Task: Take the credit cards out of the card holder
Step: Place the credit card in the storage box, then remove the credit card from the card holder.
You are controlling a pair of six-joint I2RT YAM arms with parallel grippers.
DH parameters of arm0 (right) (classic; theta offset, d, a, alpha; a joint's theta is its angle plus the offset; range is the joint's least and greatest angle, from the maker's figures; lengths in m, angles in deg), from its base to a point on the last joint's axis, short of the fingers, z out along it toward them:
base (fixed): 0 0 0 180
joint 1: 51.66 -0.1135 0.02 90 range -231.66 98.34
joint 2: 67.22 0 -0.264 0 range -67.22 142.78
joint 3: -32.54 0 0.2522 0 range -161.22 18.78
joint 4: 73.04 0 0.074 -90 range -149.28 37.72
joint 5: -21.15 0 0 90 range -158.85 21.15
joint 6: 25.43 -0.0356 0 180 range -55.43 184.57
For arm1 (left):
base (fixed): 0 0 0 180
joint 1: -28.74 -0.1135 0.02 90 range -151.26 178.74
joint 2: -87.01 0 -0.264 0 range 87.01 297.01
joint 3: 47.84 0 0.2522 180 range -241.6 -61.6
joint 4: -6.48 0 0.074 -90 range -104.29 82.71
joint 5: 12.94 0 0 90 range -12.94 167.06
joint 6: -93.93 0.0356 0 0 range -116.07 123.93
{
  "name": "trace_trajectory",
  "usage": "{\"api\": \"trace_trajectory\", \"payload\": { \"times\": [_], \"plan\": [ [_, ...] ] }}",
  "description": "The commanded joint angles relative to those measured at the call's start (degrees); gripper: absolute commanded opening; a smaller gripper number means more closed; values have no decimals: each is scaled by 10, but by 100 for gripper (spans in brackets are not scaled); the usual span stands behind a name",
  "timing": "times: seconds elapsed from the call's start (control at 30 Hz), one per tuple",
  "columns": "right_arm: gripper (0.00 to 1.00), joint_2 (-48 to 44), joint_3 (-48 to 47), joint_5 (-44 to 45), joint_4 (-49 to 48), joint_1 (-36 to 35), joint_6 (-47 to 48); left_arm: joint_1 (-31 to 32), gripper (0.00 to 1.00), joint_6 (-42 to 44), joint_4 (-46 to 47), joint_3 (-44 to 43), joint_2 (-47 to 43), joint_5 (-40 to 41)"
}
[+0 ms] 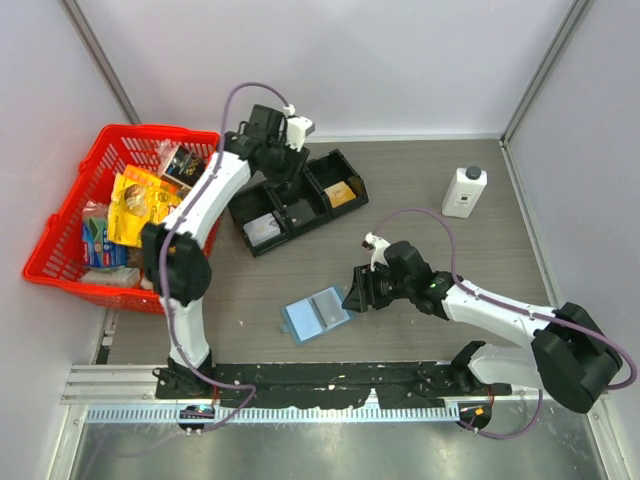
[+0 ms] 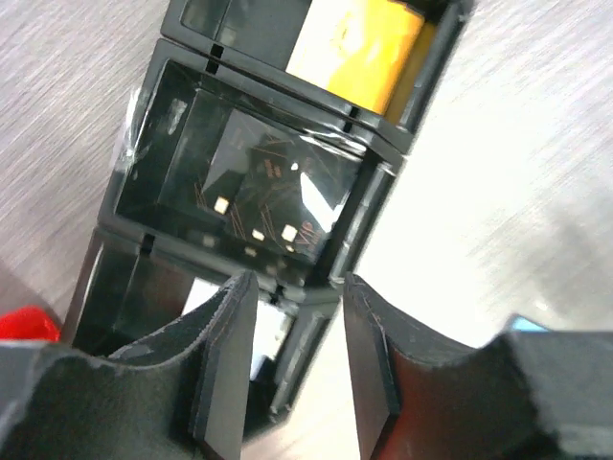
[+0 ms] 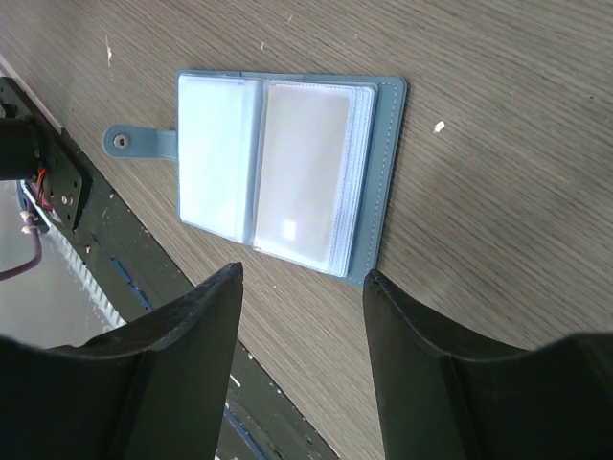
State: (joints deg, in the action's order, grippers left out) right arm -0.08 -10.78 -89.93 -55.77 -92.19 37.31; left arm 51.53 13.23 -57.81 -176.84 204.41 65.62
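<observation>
The light-blue card holder [image 1: 315, 313] lies open and flat on the table near the front edge. In the right wrist view the card holder [image 3: 388, 172] shows clear sleeves. My right gripper [image 1: 352, 298] is open and empty, just right of the holder; in its wrist view the right gripper [image 3: 302, 278] hovers a little short of the holder's edge. My left gripper [image 1: 290, 185] is open and empty above the black tray [image 1: 300, 205]. A pale grey card [image 1: 263, 231] lies in the tray's near-left compartment.
The black three-compartment tray [image 2: 129, 192] holds a yellow card [image 2: 359, 43] in one end compartment and a dark glossy item [image 2: 259, 182] in the middle. A red basket [image 1: 60, 235] of packets stands at the left. A white bottle [image 1: 464, 191] stands at the back right.
</observation>
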Motion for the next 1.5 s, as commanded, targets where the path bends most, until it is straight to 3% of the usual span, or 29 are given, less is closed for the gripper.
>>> {"api": "trace_trajectory", "payload": {
  "times": [0.0, 0.17, 0.4, 0.6, 1.0, 1.47],
  "plan": [
    [58, 20, -31, 2, -27, -4, 10, 10, 45, -119, 103, 144, -162, -42],
    [58, 41, -44, 8, -29, -16, 9, 27, 46, -230, 172, 331, -315, -50],
    [58, 65, -58, 67, -25, -57, -5, 149, 47, -384, 204, 556, -470, 82],
    [57, 77, -59, 104, -25, -78, -30, 242, 48, -543, 272, 701, -533, 174],
    [44, 119, -74, 164, -32, -112, -39, 297, 40, -623, 363, 806, -489, 219],
    [40, 155, -73, 117, -52, -122, -51, 321, 27, -644, 360, 855, -431, 205]
  ]
}}
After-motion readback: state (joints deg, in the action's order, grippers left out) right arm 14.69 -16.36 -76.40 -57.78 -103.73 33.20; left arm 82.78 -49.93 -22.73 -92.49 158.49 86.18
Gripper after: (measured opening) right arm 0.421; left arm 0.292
